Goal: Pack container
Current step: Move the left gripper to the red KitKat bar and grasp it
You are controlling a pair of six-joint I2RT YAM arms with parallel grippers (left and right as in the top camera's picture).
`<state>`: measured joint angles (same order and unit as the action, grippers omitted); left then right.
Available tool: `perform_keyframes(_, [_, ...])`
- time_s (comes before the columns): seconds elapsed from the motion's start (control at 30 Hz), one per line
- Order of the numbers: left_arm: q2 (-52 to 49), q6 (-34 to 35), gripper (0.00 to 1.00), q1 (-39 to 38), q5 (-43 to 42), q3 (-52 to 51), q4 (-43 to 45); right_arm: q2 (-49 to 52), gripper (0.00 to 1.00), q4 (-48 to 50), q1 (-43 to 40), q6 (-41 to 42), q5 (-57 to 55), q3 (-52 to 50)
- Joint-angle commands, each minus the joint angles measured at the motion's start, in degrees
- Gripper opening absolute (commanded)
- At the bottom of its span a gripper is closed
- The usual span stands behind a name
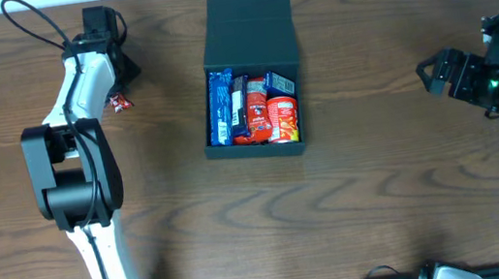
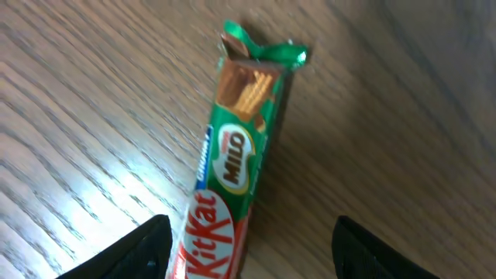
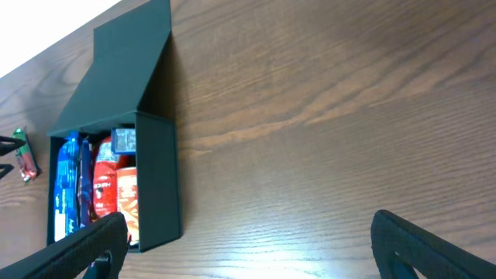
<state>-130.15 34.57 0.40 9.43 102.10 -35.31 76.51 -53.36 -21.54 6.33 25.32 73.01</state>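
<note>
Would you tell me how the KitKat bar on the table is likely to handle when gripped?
The KitKat bar lies flat, so it probably won't roll. Its glossy wrapper may be slippery. It looks thin, so likely light, and might snap if squeezed hard.

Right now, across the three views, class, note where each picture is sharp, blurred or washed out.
Overhead: evenly lit, dark teal-grey cardboard box sharp. Left wrist: green foil KitKat bar slightly soft, black fingertips blurred. Right wrist: near fingertips blurred, top-left corner washed out white.

Top-down overhead, oblique right wrist, shared container (image 1: 247, 27)
</note>
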Motion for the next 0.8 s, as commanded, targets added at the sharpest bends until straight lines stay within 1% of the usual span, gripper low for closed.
perform_keyframes(0.0, [-2.12,0.61,0.67,1.38,-0.22,0.55,0.28,0.46,0.99,-0.22,-0.5,0.11,0.66,-0.07])
perform_keyframes(0.13, [-3.28,0.61,0.66,2.6,-5.07,0.55,0.9,0.46,0.99,-0.24,-0.5,0.55,0.66,-0.07])
perform_keyframes(0.2, [-3.39,0.61,0.66,2.82,-5.18,0.55,1.16,0.46,0.99,-0.24,-0.5,0.52,0.63,-0.07])
perform_keyframes(0.37, [-3.61,0.59,0.61,2.82,-5.01,0.55,1.55,0.46,0.99,-0.22,-0.5,0.52,0.63,-0.07])
perform_keyframes(0.5, [-3.69,0.59,0.53,2.82,-5.01,0.52,1.57,0.46,0.99,-0.2,-0.5,0.52,0.63,-0.07])
perform_keyframes(0.53, [-3.69,0.59,0.49,2.82,-5.01,0.55,1.55,0.46,0.99,-0.2,-0.5,0.52,0.63,-0.07])
perform_keyframes(0.6, [-3.69,0.57,0.44,2.82,-5.03,0.55,1.49,0.46,0.99,-0.2,-0.5,0.52,0.63,-0.07])
perform_keyframes(0.77, [-3.69,0.55,0.36,2.8,-5.01,0.52,0.79,0.46,0.99,-0.2,-0.5,0.52,0.63,-0.07])
